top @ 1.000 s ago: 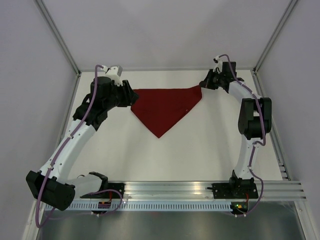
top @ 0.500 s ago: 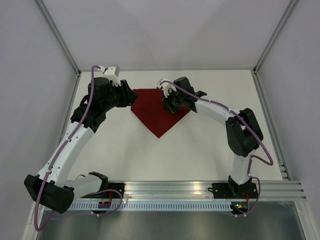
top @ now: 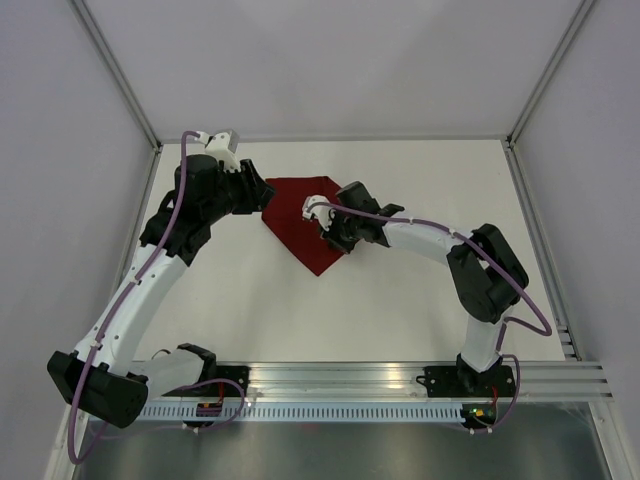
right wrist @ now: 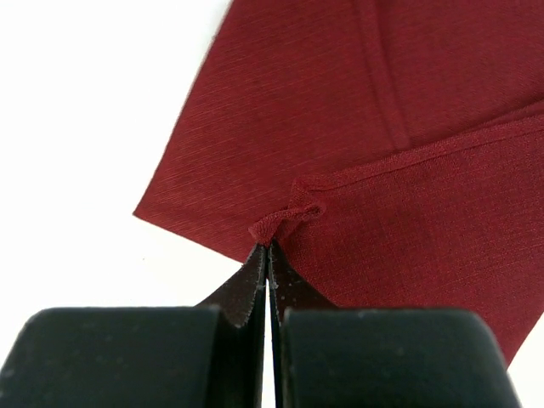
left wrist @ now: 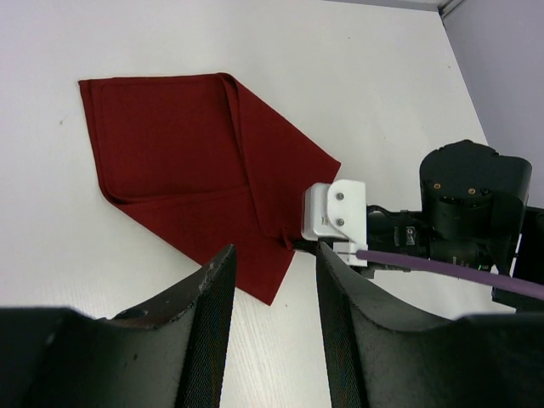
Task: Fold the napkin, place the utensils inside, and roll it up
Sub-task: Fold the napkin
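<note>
The dark red napkin (top: 295, 215) lies on the white table at the back, with its right part folded over to the left. My right gripper (top: 326, 234) is shut on a bunched corner of the napkin (right wrist: 285, 219) and holds it low over the cloth's lower edge. My left gripper (top: 264, 196) is open and empty at the napkin's left corner; in the left wrist view its fingers (left wrist: 212, 314) frame bare table and the napkin (left wrist: 178, 161). No utensils are in view.
The white table (top: 400, 300) is walled by pale panels at the left, back and right. A metal rail (top: 350, 378) with the arm bases runs along the near edge. The right arm's wrist camera (left wrist: 334, 212) sits close to my left fingers.
My right gripper has carried the napkin's right corner leftward and nearer across the cloth, folding it over. The left arm has barely moved.
</note>
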Available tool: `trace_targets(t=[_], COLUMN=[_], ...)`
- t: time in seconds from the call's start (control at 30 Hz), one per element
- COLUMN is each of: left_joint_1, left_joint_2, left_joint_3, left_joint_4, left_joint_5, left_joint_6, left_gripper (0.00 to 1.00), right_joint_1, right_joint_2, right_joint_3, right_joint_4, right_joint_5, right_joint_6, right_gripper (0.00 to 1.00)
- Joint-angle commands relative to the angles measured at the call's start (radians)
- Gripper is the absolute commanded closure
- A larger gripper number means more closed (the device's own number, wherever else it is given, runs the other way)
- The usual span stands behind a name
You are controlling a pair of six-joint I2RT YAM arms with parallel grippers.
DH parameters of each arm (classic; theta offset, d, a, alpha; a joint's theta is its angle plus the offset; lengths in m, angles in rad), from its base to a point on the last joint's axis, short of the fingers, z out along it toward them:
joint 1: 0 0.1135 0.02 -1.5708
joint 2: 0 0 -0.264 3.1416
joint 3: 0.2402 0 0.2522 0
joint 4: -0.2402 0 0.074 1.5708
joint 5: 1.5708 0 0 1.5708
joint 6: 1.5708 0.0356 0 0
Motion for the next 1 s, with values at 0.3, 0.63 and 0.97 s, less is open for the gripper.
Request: trace_targets(t=[0.3, 0.63, 0.97], left_joint_1=[0.001, 0.001, 0.001], left_joint_2=[-0.01, -0.018, -0.045], left_joint_3=[0.023, 0.003, -0.037], left_joint_4=[0.013, 0.017, 0.025], left_joint_5=[0.01, 0.018, 0.023], left_joint_6=[-0.036, -0.038, -0.045], left_gripper=[0.52, 0.52, 0.52], right_joint_1=[0.061, 0.11, 0.179], right_joint_2=[-0.069, -0.028, 0.033], right_joint_3=[-0.049, -0.031, 0.011], right_joint_4=[0.069, 0.081, 0.055], right_joint_5=[-0.016, 0.01, 0.012], right_joint_6=[-0.05, -0.032, -0.016], right_gripper=[1.0, 1.0, 0.99])
